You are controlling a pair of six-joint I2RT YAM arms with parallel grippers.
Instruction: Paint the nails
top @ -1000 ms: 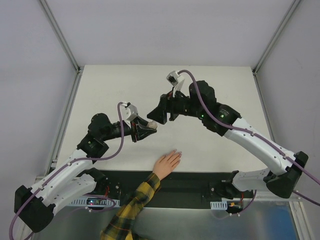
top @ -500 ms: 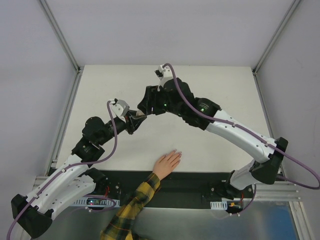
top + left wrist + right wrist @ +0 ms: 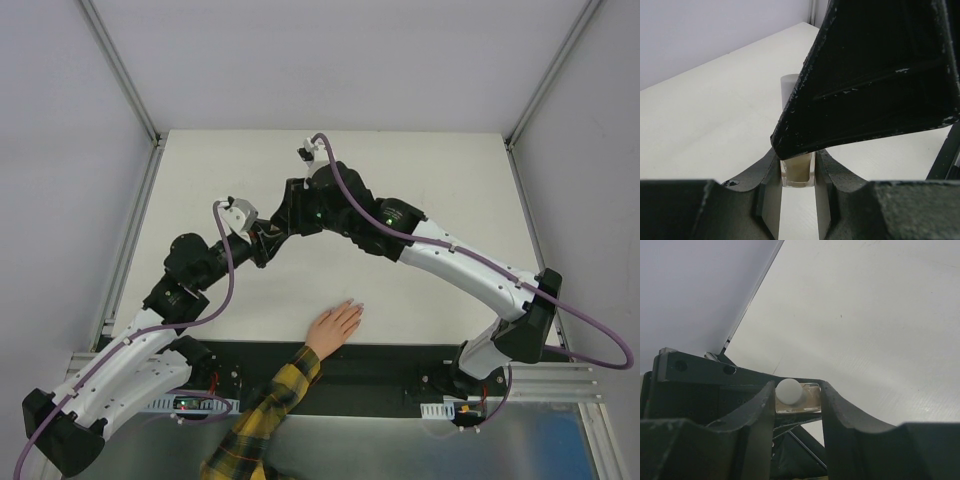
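- Lying flat at the near edge of the tabletop [image 3: 420, 180], the hand [image 3: 335, 327] had its nails [image 3: 358, 306] well apart from both arms.
- The left pincer [image 3: 797, 170] gripped the bottle [image 3: 799, 175]; it needed to hold it rigid.
- The right pincer [image 3: 797, 395] straddled the cap [image 3: 789, 391], but I could not tell whether it was clamped. Centring before twisting seemed wise.

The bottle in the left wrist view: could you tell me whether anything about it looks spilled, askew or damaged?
Nothing spilled: the bottle sits straight in the left claw, cap on. Only the right claw over it shows a chipped finger edge.
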